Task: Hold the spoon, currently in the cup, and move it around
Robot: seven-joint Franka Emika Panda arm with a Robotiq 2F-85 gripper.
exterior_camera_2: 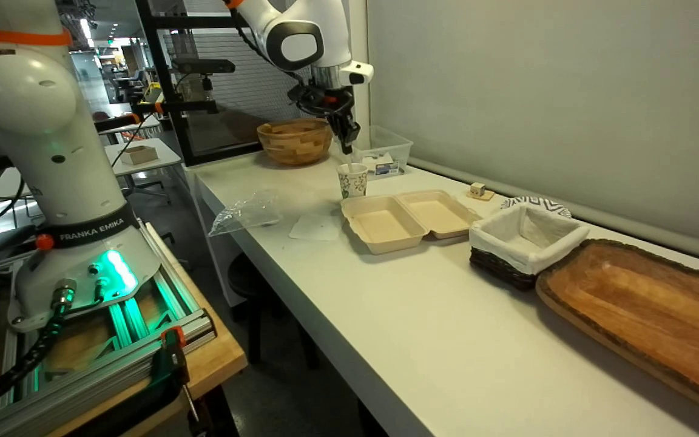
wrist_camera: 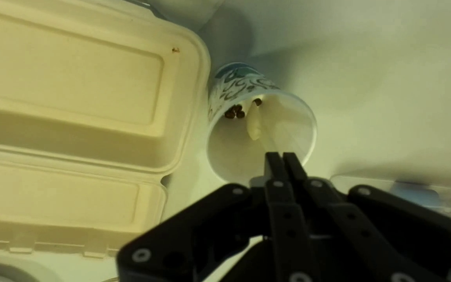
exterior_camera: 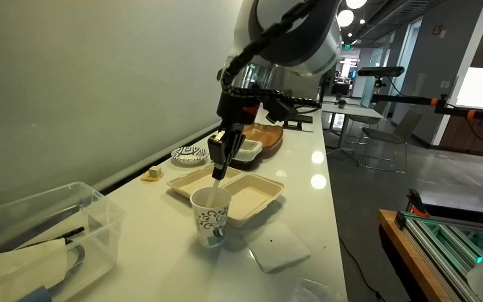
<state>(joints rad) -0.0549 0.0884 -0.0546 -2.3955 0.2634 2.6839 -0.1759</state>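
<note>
The white paper cup with a dark swirl and green print stands upright on the white counter. It also shows in an exterior view and in the wrist view, with several small dark brown pieces at its bottom. The pale spoon leans in the cup, its bowl low inside. Its handle also shows in an exterior view. My gripper is above the cup, fingers pointing down, shut on the top of the spoon's handle. The fingertips are nearly together in the wrist view; the handle's end is hidden between them.
An open cream takeout box lies close beside the cup. A clear plastic bin stands near the wall. A napkin, a plastic bag, a lined basket, a wooden tray and a wooden bowl are also on the counter.
</note>
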